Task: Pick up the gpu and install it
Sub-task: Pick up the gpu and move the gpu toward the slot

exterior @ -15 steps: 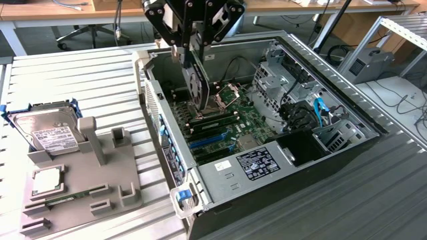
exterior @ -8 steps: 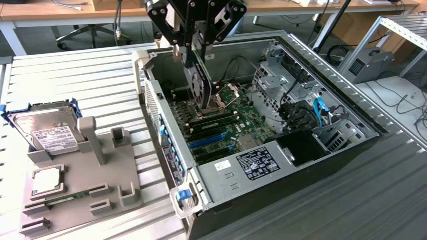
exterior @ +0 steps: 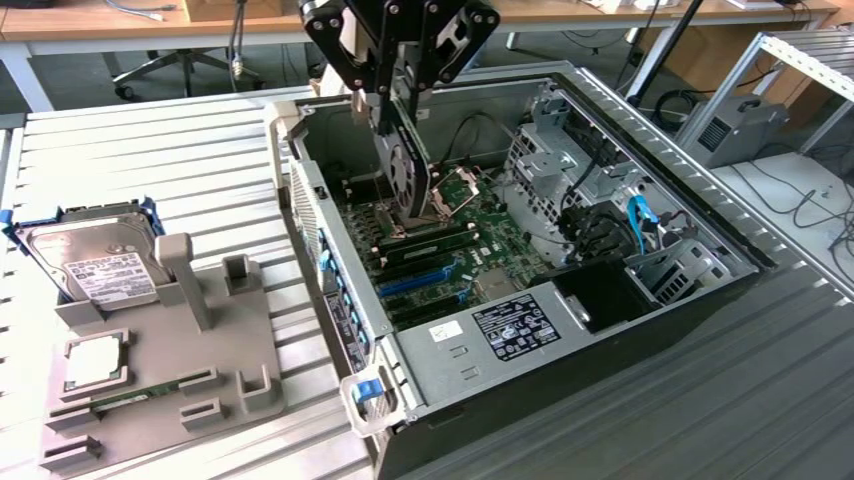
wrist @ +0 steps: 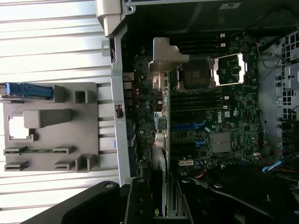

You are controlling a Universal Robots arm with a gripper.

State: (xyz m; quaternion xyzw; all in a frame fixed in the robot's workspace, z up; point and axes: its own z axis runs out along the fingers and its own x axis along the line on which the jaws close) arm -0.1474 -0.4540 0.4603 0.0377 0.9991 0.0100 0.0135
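My gripper (exterior: 395,95) hangs over the open computer case (exterior: 694,300), shut on the gpu (exterior: 408,165). The gpu is a thin dark card with a round fan face, held upright on edge above the motherboard (exterior: 467,250), close to the case's slotted rear wall. In the wrist view the gpu (wrist: 161,126) runs edge-on away from my gripper (wrist: 161,205), and its pale metal end bracket (wrist: 164,58) sits at the far end beside the processor socket (wrist: 198,74). Its lower edge is still above the blue expansion slots (exterior: 416,282).
A grey parts fixture (exterior: 200,370) stands on the slatted table at the exterior view's left. It holds a silver hard drive (exterior: 94,262), a processor chip (exterior: 96,360) and a green memory stick (exterior: 134,392). Drive cages and cables (exterior: 627,230) fill the case's right side.
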